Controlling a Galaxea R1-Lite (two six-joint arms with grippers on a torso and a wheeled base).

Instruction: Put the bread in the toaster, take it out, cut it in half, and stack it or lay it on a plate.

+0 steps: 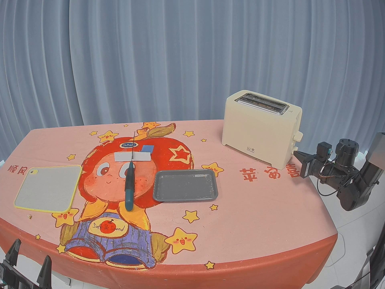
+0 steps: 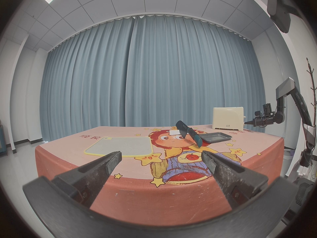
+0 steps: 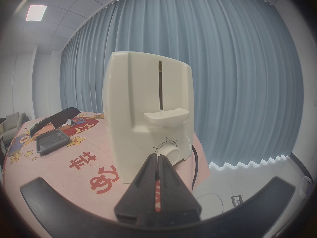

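The cream toaster (image 1: 260,127) stands at the table's back right, its two slots facing up. Something brownish shows in a slot, but I cannot tell if it is bread. My right gripper (image 1: 298,153) is shut with nothing in it. It hovers just off the toaster's end, its tips (image 3: 158,158) close below the dial (image 3: 168,151) and under the lever (image 3: 166,116). A teal-handled knife (image 1: 129,185) rests tilted on a white holder (image 1: 132,156) mid-table. Beside it lies the grey plate (image 1: 185,185). My left gripper (image 2: 161,161) hangs open below the table's front left edge.
A grey cutting board with a yellow rim (image 1: 49,188) lies at the table's left. A small blue block (image 1: 148,148) sits by the knife holder. The toaster's cable (image 3: 195,164) drops off the table's right edge. Curtains close off the back.
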